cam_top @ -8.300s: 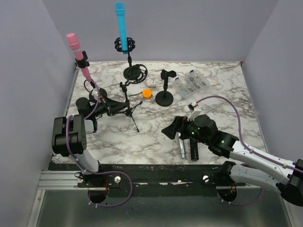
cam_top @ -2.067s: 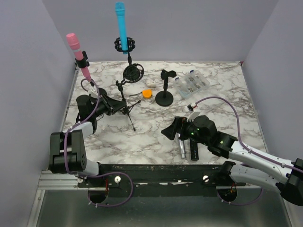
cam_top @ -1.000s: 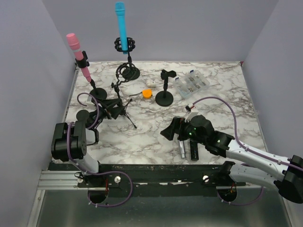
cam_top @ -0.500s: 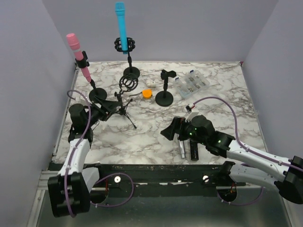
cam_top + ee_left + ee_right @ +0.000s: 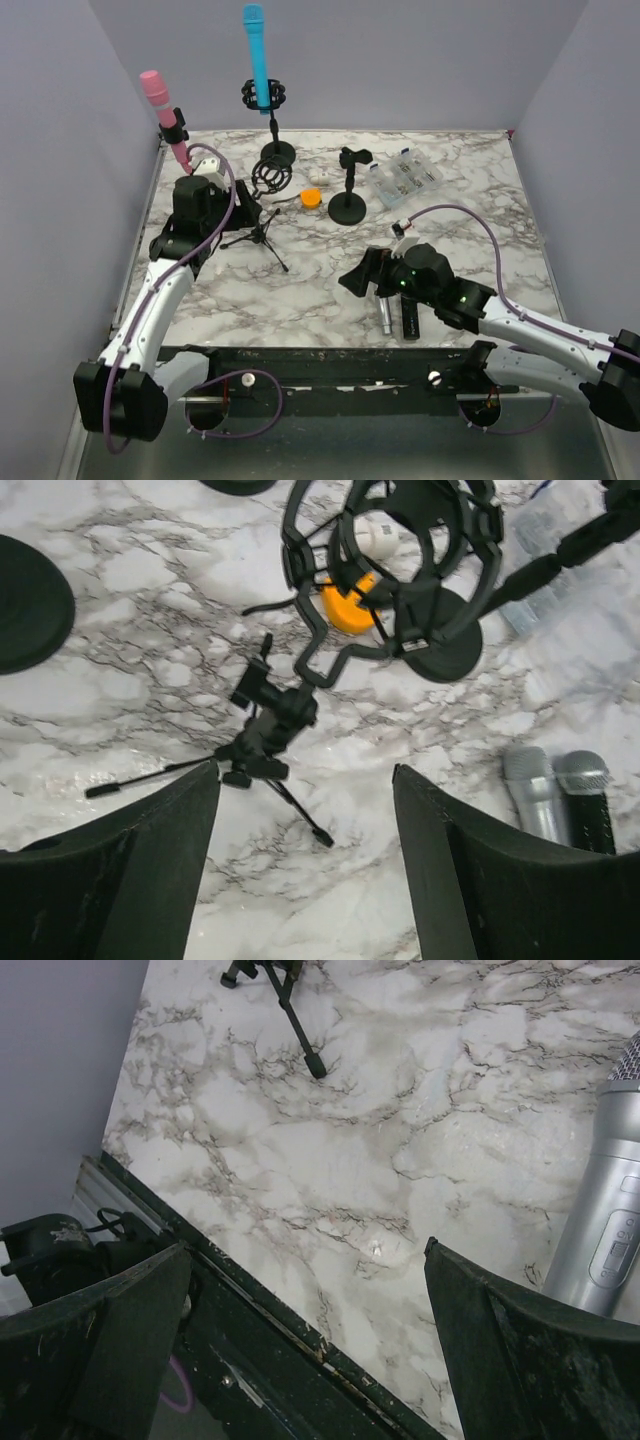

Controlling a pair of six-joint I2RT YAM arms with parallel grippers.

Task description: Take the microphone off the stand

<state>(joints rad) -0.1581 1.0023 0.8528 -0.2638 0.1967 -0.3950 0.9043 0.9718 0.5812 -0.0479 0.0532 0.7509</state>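
Up top, the blue microphone (image 5: 255, 45) stands upright in its stand (image 5: 263, 96) at the back, and the pink microphone (image 5: 160, 108) leans clipped at the back-left corner. The left gripper (image 5: 238, 210) hovers by a small tripod (image 5: 258, 236).

Left wrist: fingers spread wide, nothing held, tripod and empty shock mount (image 5: 390, 550) below.

Right wrist: the right gripper (image 5: 305, 1260) is agape and empty, a silver microphone (image 5: 605, 1220) lying beside it.
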